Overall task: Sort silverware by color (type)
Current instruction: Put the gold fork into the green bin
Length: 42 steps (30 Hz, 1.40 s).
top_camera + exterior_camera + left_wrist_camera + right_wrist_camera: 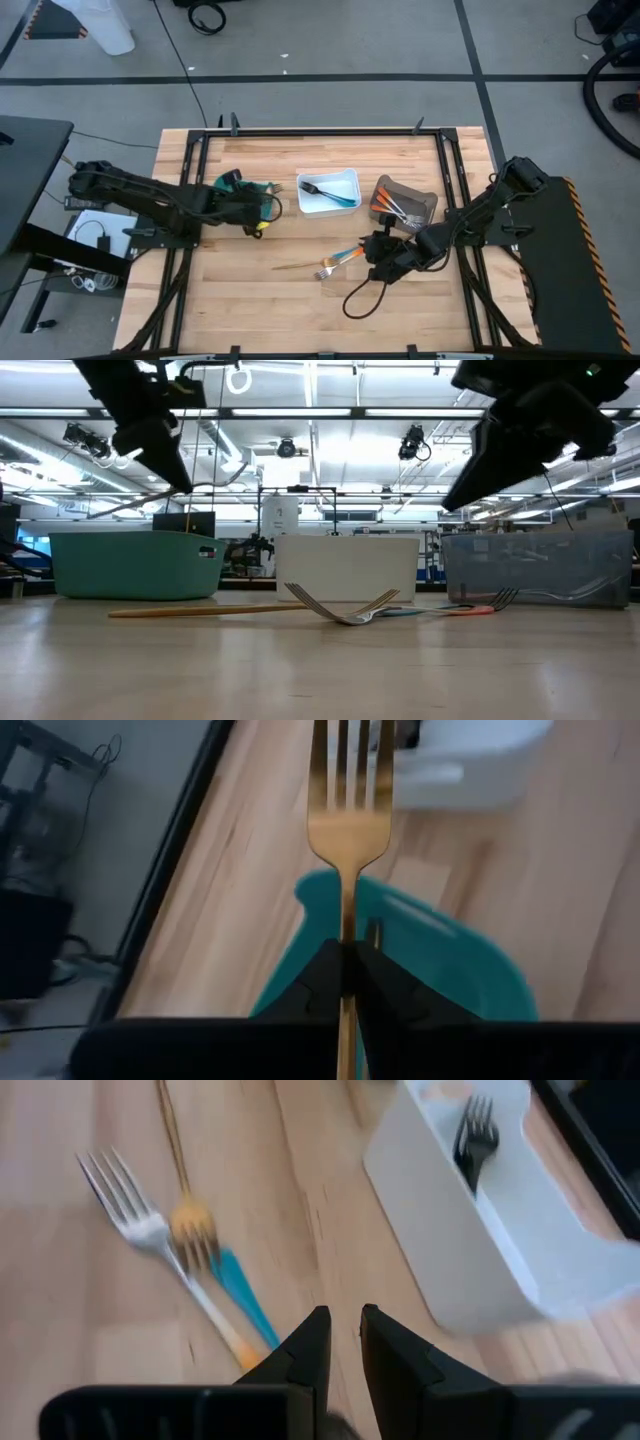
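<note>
We see the left pincer (348, 982) clamped on a gold fork (347, 810) above the teal bin (243, 190), left of centre. Right pincer (341, 1342) slightly apart, empty, over the tabletop (250, 300) near loose forks (340, 262), centre.

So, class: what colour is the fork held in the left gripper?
Gold. The fork shows best in the left wrist view, pinched by the left gripper.

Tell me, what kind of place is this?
Probably a robotics lab or workshop: a wooden table framed by two robot arms, cables on the concrete floor, and rows of ceiling strip lights over cluttered benches.
</note>
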Available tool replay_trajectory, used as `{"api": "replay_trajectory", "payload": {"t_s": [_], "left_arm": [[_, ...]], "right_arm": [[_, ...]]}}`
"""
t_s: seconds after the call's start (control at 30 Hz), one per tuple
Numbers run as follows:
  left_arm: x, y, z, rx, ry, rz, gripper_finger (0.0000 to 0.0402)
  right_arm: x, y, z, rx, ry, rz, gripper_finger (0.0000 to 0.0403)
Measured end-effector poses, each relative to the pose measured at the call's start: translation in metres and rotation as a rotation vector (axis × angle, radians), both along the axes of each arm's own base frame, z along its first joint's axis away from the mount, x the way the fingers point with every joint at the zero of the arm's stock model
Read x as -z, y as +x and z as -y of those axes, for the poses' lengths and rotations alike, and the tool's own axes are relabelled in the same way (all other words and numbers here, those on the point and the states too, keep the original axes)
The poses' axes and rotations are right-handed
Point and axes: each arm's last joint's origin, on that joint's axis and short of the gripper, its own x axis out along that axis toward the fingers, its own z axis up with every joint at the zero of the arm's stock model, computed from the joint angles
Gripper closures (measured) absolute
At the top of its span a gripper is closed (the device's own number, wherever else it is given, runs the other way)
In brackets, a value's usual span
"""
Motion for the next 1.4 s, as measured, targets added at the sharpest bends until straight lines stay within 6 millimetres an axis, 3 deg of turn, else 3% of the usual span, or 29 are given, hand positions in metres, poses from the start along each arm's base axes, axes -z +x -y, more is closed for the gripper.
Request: {"api": "replay_trajectory", "payload": {"t_s": [0.13, 0.53, 0.77, 1.03, 1.4], "left_arm": [[-0.004, 0.000, 0.000, -0.004, -0.006, 0.124, 0.0377], [-0.033, 0.028, 0.005, 0.134, 0.059, 0.446, 0.0377], [-0.052, 0.038, 0.008, 0.231, 0.074, 0.619, 0.0377], [-0.058, 0.051, 0.013, 0.282, 0.047, 0.764, 0.0377], [-0.060, 0.083, 0.023, 0.348, 0.197, 0.987, 0.0377]], "right_arm": [[-0.008, 0.016, 0.006, -0.038, 0.018, 0.091, 0.0337], [-0.031, 0.052, 0.043, -0.085, -0.062, 0.300, 0.0326], [-0.049, 0.063, 0.056, -0.103, -0.063, 0.461, 0.0257], [-0.065, 0.073, 0.073, -0.107, -0.077, 0.635, 0.0174], [-0.070, 0.075, 0.077, -0.126, -0.141, 0.663, 0.0187]]}}
